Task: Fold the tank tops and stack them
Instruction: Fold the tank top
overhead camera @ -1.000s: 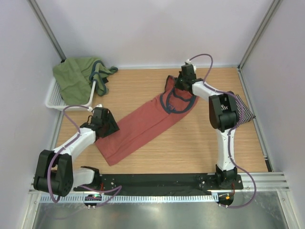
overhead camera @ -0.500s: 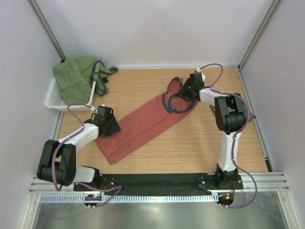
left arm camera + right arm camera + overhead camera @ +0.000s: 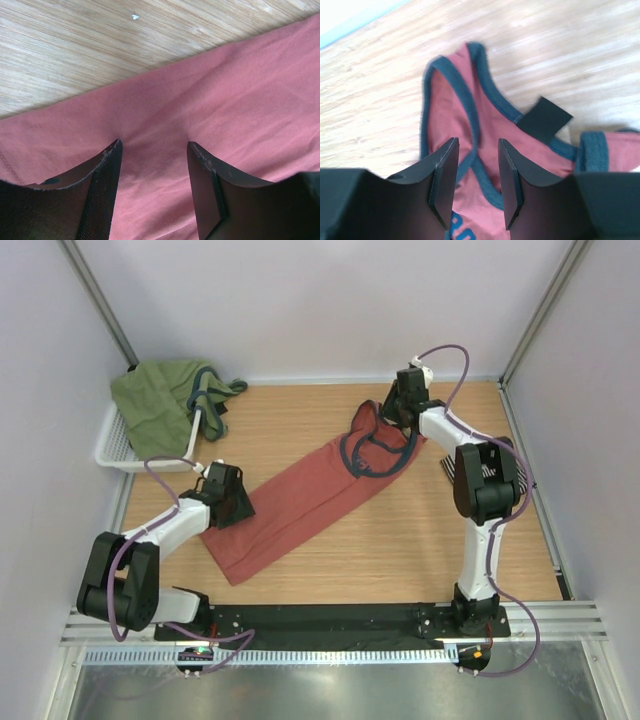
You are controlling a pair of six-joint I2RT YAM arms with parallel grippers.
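Right gripper [image 3: 476, 145] partly open, holding nothing, poised over teal-trimmed straps of salmon tank top [image 3: 300, 505]. Top lies flat on tabletop [image 3: 420, 540], straps toward 1 o'clock, hem toward 8. Left gripper [image 3: 155, 146] parted, empty, low over cloth near hem. I judge best: pinch both layers at edges, lift evenly, fold without dragging.

Basket [image 3: 115, 445] (green cloth [image 3: 155, 400] heaped inside) blocks the far-left corner.

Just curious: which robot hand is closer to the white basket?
Left. The left gripper is close by the basket's near corner; the right gripper is across the table.
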